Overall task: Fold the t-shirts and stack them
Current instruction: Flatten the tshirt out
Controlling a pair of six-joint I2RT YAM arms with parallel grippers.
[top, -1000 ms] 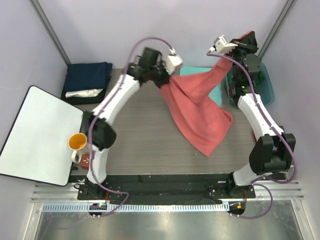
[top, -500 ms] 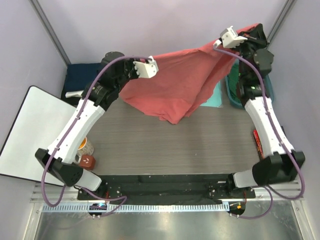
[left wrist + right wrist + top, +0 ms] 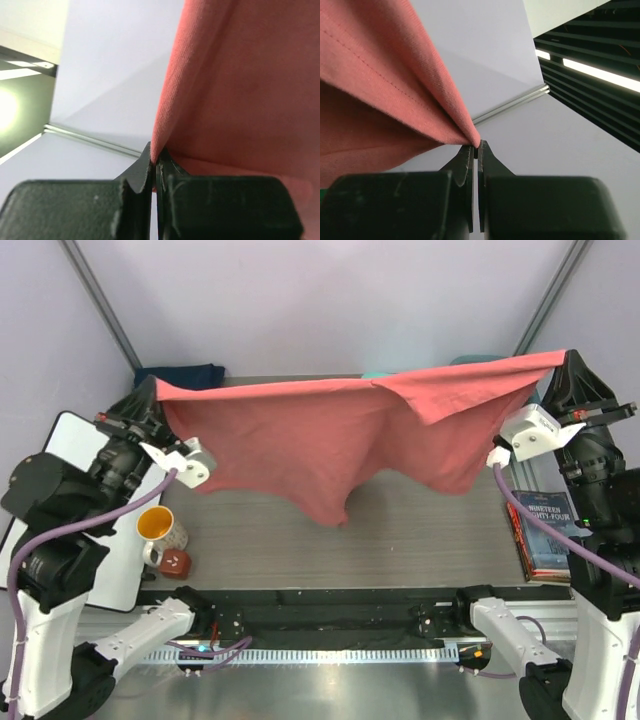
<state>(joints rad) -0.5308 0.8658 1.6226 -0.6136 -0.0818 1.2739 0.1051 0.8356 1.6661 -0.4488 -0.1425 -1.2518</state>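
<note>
Coral-red soft cloth makes up the short-sleeved t-shirt (image 3: 330, 445), which hangs in the air above the grey wooden table (image 3: 430, 540). It is stretched wide like washing on a line. The left gripper (image 3: 154, 156) pinches one top corner, with its two black fingers pressed tight on the cloth. The right gripper (image 3: 476, 145) pinches the other top corner the same way, far over on the other side. The top edge is pulled nearly straight between them. The middle sags down in a point, close to the table.

A stitched line shows by the right corner, so this may be the bottom hem, but it is hard to be sure.

A folded navy blue shirt (image 3: 185, 377) sits at the back left corner, behind the red one.

The job now looks like laying the red shirt down flat so it can be folded. To do it well, both arms should go down at the same speed and hold the top edge tight. The hanging part should touch the table first. Then the arms can pull the cloth along so it lies smooth with no lumps. The white mug with the orange inside (image 3: 157, 525) stands near the left arm, so that arm should take care not to bump it.
</note>
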